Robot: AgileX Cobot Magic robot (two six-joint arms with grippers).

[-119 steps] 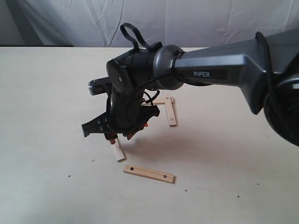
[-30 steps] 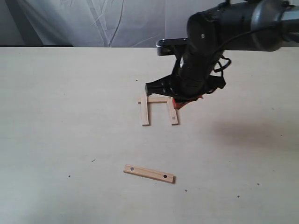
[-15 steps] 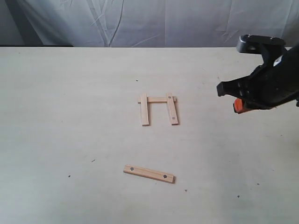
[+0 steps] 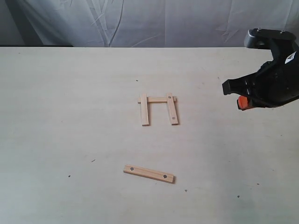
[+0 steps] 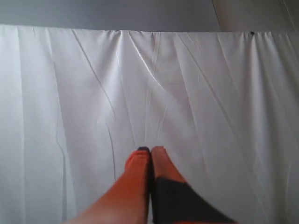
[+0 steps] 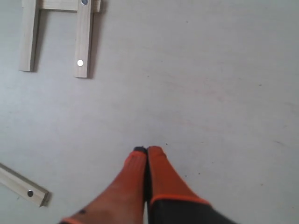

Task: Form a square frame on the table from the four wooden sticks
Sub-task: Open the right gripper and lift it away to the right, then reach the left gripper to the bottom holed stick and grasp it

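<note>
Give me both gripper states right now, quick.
Left gripper: closed, empty, facing the white curtain.
Right gripper: closed, empty, over the table.

A wide table (image 4: 70,93) with a pale beige, matte top fills most of the exterior view. Its surface has a faint grain and some tiny dark specks (image 4: 69,176). Behind the far edge of the table hangs a white cloth (image 4: 140,23) with many soft folds and creases, and it covers the whole back of the scene. At the far left the cloth looks more grey and shaded. In the left wrist view the same kind of cloth ends at a straight upper edge, and above it is a plain grey surface (image 5: 93,14). The light is soft and even.
</note>
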